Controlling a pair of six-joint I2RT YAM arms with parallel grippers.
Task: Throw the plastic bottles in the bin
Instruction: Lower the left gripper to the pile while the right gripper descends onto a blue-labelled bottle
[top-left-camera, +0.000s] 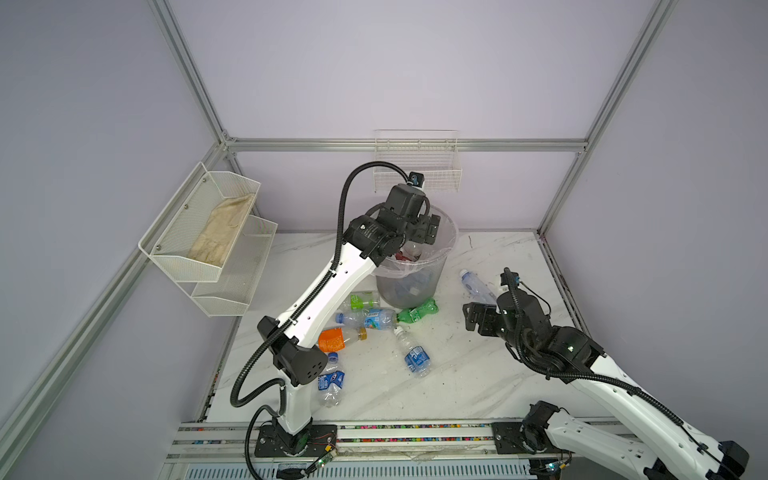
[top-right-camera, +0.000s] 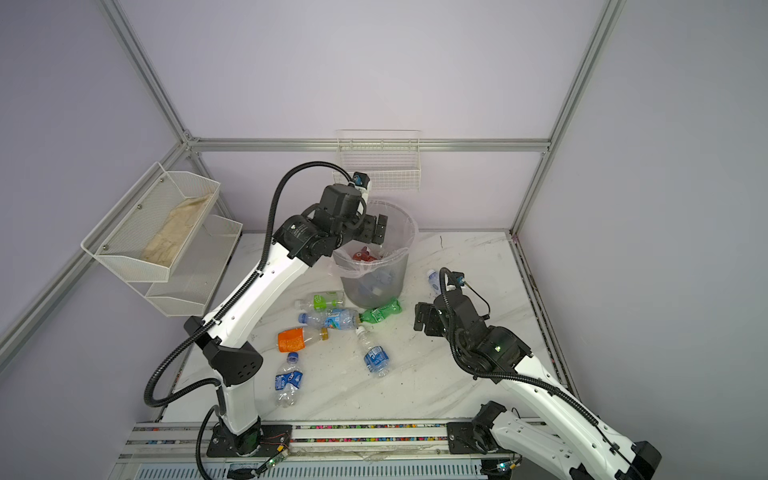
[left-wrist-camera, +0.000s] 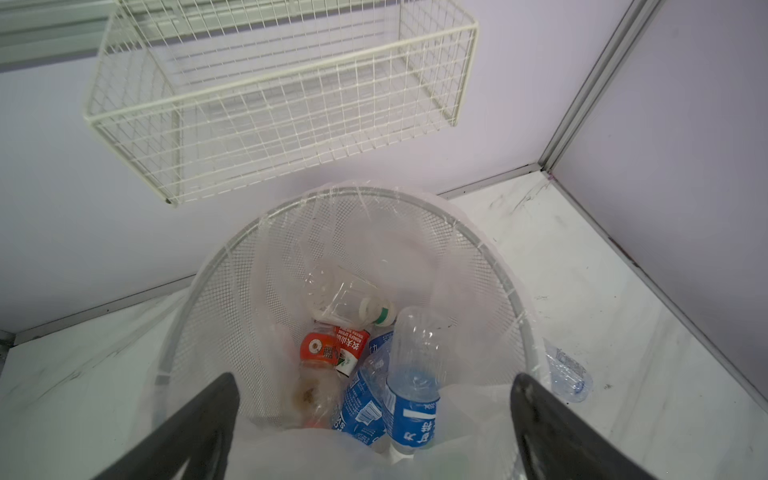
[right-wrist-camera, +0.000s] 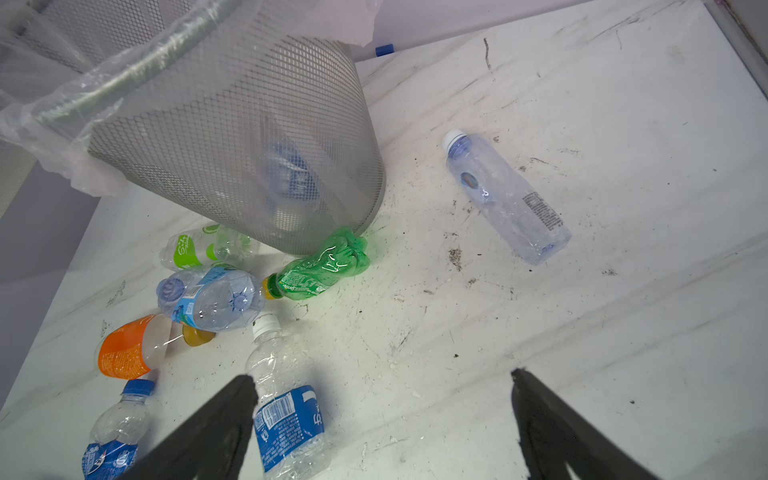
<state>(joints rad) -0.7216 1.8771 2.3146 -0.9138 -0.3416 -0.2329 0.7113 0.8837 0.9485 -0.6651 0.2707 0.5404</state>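
Left fingers (left-wrist-camera: 199, 428) are spread wide and empty above the mouth of the bin (left-wrist-camera: 478, 245), which stands at centre frame in both top views with several bottles (left-wrist-camera: 411, 390) lying inside. Right fingers (right-wrist-camera: 208, 432) are likewise wide apart and empty, well above the surface (right-wrist-camera: 582, 332). Seven loose bottles (top-left-camera: 415, 357) lie mostly below and left of the bin

A white wire basket (top-left-camera: 417, 168) hung on the back wall, upper centre. At left, a two-tier mesh rack (top-left-camera: 232, 286) held a beige cloth (top-left-camera: 222, 232) in its upper tier.
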